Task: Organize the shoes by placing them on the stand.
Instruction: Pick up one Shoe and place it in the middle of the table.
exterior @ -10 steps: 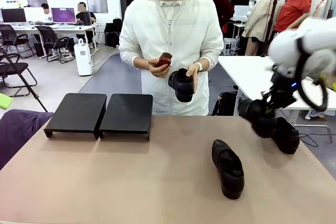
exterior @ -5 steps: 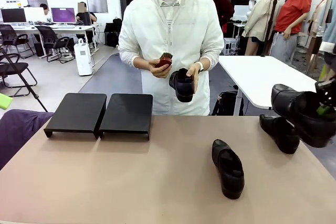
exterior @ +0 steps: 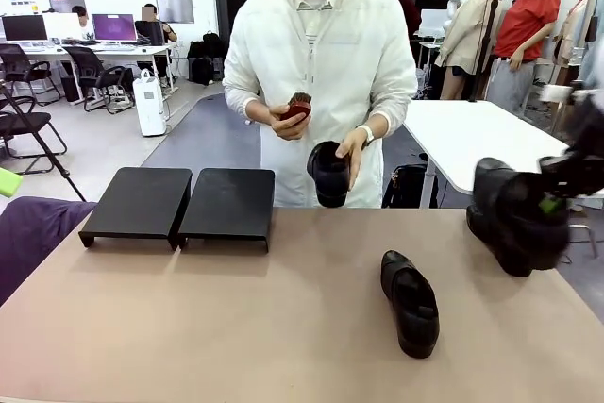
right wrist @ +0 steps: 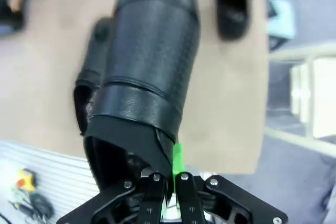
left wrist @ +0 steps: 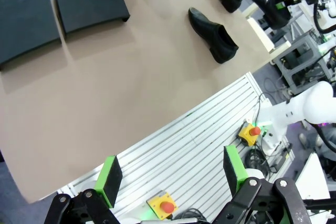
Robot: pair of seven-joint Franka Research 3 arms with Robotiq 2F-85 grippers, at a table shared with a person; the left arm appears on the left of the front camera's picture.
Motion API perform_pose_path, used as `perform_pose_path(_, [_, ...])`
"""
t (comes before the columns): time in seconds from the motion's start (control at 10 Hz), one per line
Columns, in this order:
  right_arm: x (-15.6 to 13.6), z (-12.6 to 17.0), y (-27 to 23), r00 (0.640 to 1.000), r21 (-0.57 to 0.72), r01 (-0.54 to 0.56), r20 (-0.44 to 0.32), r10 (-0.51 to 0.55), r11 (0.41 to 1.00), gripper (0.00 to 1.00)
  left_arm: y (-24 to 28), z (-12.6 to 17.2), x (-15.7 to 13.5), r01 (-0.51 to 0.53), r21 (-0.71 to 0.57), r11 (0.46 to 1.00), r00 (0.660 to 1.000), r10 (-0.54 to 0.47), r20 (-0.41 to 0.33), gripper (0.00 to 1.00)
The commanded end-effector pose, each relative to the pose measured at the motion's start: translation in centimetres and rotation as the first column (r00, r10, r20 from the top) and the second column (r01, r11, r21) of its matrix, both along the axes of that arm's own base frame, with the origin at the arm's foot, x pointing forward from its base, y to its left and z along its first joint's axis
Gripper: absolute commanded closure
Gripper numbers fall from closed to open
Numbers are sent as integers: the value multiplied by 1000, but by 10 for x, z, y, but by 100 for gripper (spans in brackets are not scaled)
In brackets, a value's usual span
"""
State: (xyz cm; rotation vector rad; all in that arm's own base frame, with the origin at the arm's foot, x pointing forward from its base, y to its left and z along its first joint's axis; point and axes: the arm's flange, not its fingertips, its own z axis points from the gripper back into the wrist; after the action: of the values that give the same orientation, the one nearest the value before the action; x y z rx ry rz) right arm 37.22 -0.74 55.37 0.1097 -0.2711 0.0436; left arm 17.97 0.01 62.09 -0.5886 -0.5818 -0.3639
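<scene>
My right gripper is shut on the heel rim of a black loafer, held in the air over the table's right edge. In the right wrist view that shoe hangs toe-away from my fingers. A second shoe lies on the table just behind and below it, partly hidden. A third shoe lies right of the table's middle. The person holds a fourth shoe and a brown brush. Both black stand platforms sit bare at the far left. My left gripper is open, high above the table's near edge.
The person in white stands at the far side, hands over the table's far edge. A purple cloth lies off the table's left side. A white table stands behind on the right. Bare tabletop stretches between the stand and the middle shoe.
My right gripper lifted a shoe off the table at the right and carried it to the right. The person shifted a little right and lowered the held shoe.
</scene>
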Motion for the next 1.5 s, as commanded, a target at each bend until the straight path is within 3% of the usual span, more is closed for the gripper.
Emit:
perform_pose_path(0.0, [1,1,70,982,44,-187,48,185,981,100,1,1,0,23,-12,1000,1000,-23,7,0])
perform_pose_path(0.1, [-8,1,104,981,59,-191,47,188,980,100,1,1,0,23,-12,1000,1000,-23,7,0])
perform_pose_path(0.2, [-20,0,122,992,3,-102,81,101,995,100,1,1,0,23,-12,1000,1000,-23,7,0])
perform_pose_path(0.3, [-38,12,84,995,-29,-4,101,7,1000,100,1,1,0,23,-12,1000,1000,-23,7,0])
perform_pose_path(0.5, [-79,36,-21,962,176,216,133,-240,961,100,1,1,0,23,-12,1000,1000,-23,7,0])
perform_pose_path(0.7, [-101,34,-97,911,276,376,67,-408,885,100,1,1,0,23,-12,1000,1000,-23,7,0])
perform_pose_path(0.9, [-97,21,-125,886,306,433,29,-463,848,100,1,1,0,23,-12,1000,1000,-23,7,0])
perform_pose_path(1.1, [-92,17,-119,903,301,390,61,-426,870,100,1,1,0,23,-12,1000,1000,-23,7,0])
perform_pose_path(1.3, [-85,20,-106,883,294,428,65,-465,854,100,1,1,0,23,-12,1000,1000,-23,7,0])
perform_pose_path(1.4, [-80,21,-88,907,311,374,74,-415,874,100,1,1,0,23,-12,1000,1000,-23,7,0])
